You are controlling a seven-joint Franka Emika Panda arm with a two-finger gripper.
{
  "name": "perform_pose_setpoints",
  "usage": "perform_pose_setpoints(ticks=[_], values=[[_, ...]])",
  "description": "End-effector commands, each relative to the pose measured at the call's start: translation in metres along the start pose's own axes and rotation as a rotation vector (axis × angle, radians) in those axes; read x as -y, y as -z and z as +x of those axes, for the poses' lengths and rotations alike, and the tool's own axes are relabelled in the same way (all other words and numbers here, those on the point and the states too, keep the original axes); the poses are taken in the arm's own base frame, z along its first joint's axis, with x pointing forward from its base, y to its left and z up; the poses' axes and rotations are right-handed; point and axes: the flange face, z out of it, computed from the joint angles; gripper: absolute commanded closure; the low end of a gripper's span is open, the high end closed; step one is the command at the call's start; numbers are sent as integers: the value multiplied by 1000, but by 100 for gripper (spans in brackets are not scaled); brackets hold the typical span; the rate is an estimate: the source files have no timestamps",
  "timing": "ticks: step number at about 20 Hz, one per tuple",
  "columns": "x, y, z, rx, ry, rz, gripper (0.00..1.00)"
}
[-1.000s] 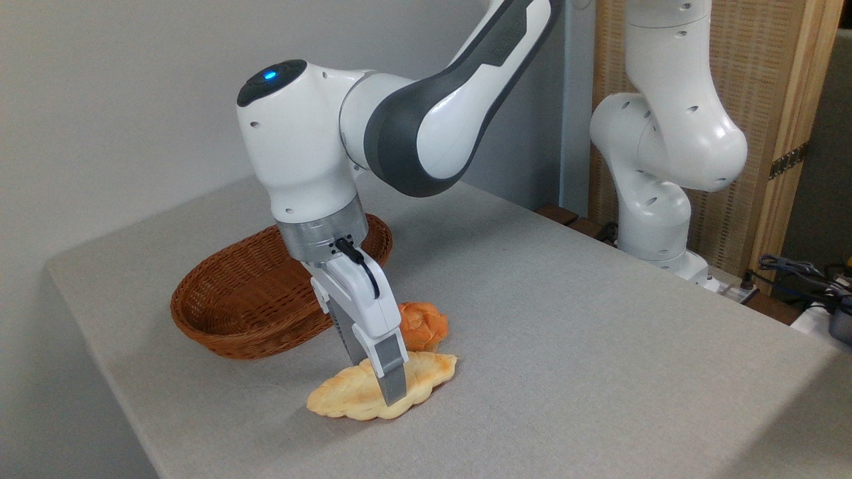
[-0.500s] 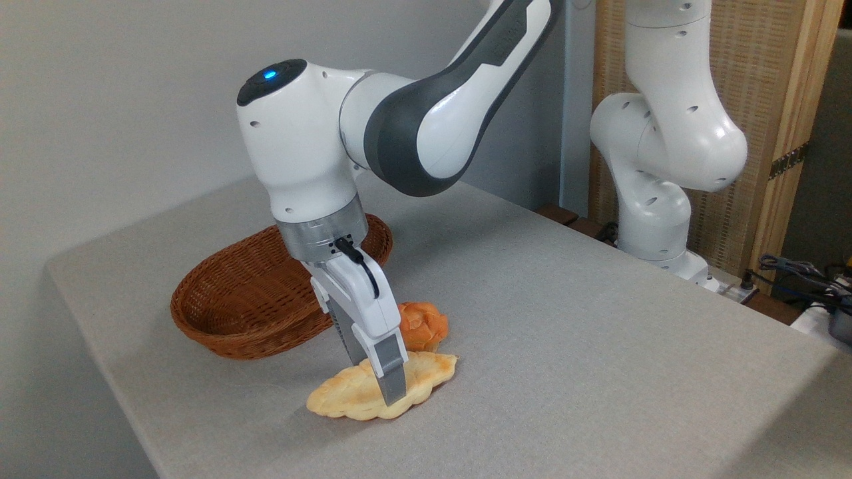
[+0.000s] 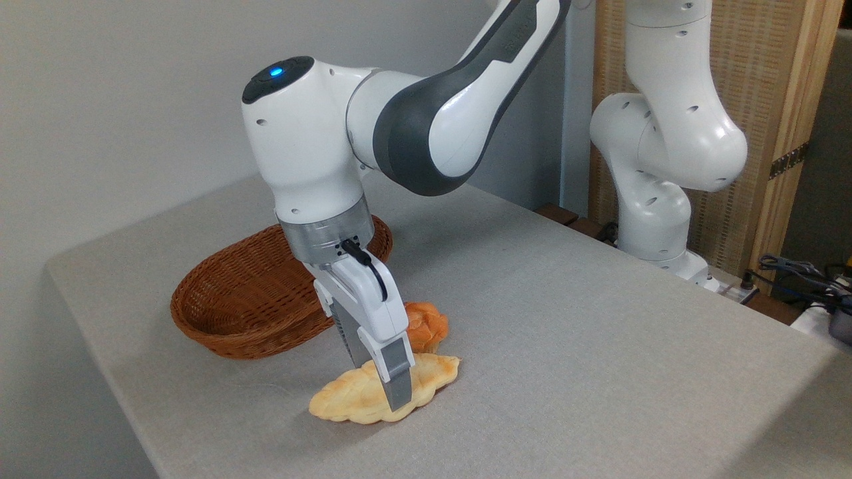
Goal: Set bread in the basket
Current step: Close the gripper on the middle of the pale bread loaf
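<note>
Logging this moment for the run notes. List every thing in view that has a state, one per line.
bread: on the table, outside the basket, hand's fingers around its middle.
basket: upright on the table, nothing seen inside.
bun: on the table, behind the bread.
hand: down at the bread; grip cannot be told.

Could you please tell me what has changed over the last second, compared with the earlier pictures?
The arm has shifted slightly right, and the hand with it. The bread has moved a little to the right with the hand. The basket, the orange bun and the table are unchanged.
</note>
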Motion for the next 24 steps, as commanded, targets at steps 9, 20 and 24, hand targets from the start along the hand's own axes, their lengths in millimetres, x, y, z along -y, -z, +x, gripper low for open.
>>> perform_pose_setpoints(ticks=[9, 20, 24], values=[[-1, -14, 4, 25, -22, -9, 0], [-2, -15, 8, 21, -31, -8, 57], [-3, -14, 8, 21, -33, -8, 56]])
